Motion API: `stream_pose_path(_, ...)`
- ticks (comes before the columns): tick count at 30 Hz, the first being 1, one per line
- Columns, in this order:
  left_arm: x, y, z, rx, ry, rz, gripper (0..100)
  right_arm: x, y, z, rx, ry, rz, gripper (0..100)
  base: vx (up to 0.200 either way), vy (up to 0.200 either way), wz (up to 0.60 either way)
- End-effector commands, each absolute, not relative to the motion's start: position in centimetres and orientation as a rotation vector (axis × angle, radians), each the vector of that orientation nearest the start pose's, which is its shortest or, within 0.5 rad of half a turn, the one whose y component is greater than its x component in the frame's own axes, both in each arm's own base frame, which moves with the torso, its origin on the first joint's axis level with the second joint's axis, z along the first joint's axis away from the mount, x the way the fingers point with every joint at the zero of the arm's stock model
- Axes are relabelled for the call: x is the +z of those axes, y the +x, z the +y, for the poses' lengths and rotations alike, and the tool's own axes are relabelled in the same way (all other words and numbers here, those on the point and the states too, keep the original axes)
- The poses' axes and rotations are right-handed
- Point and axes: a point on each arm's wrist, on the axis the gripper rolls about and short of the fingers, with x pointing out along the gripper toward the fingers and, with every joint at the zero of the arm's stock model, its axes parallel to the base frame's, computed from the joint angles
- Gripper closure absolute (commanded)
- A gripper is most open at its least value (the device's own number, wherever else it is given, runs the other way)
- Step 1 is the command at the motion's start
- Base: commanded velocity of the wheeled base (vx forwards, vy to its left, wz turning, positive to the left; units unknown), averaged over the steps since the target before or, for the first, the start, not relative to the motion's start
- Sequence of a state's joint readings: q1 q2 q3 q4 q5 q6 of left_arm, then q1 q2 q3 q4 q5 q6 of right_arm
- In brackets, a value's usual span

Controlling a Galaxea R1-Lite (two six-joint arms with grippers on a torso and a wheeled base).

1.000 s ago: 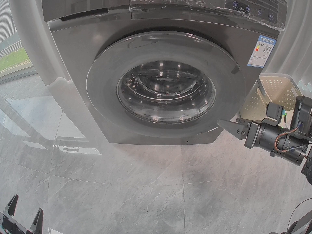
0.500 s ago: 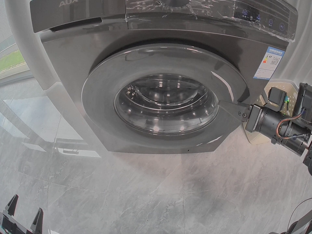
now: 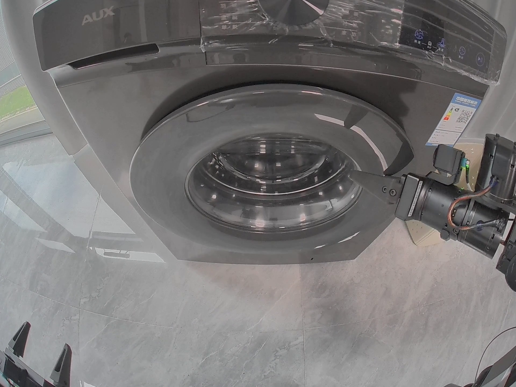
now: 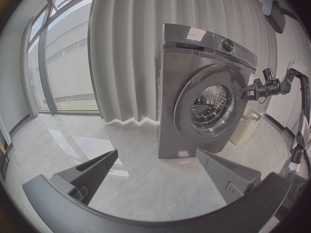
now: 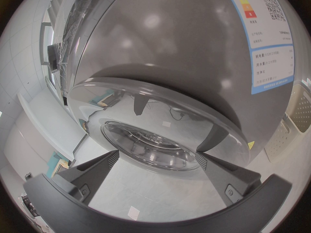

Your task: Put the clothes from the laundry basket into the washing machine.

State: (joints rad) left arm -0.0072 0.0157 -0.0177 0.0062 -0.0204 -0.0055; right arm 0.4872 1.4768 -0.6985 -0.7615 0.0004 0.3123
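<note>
Washing machine (image 3: 134,103) shut, laundry basket (image 4: 245,128) beside it.

The floor (image 3: 215,323) is laid with large grey marbled tiles. They are glossy enough to carry pale reflections, and thin grout lines cross them near and far. A white pleated curtain (image 4: 129,49) hangs along the far side, its wavy hem reaching down to the floor. To its left stands a tall window (image 4: 42,68) with dark frames. Through the window a grey building (image 4: 69,78) with horizontal slats shows outside, and a strip of green grass (image 3: 15,99) lies beyond the glass. On the right side of the room is a white wall (image 4: 281,105) with a dark skirting board.
</note>
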Motion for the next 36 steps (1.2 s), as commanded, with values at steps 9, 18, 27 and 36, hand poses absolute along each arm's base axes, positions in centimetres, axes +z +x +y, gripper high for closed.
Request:
stream_pose_path(9,7.5,-2.3,0.0,-0.029,-0.008,0.006,0,20.0,16.2,11.0,0.613,0.250,0.113,0,0.000,0.000,0.00)
stream_pose_path(18,7.5,-2.3,0.0,-0.031,-0.009,0.006,0,18.9,10.2,6.8,0.646,0.223,0.032,0,0.000,0.000,0.00)
stream_pose_path(27,7.5,-2.3,0.0,-0.031,-0.009,0.006,0,18.3,7.3,2.8,0.421,0.175,-0.114,0,0.000,0.000,0.00)
stream_pose_path(36,7.5,-2.3,0.0,-0.031,-0.009,0.008,0,17.3,3.3,1.0,0.336,0.135,-0.146,0,0.000,0.000,0.00)
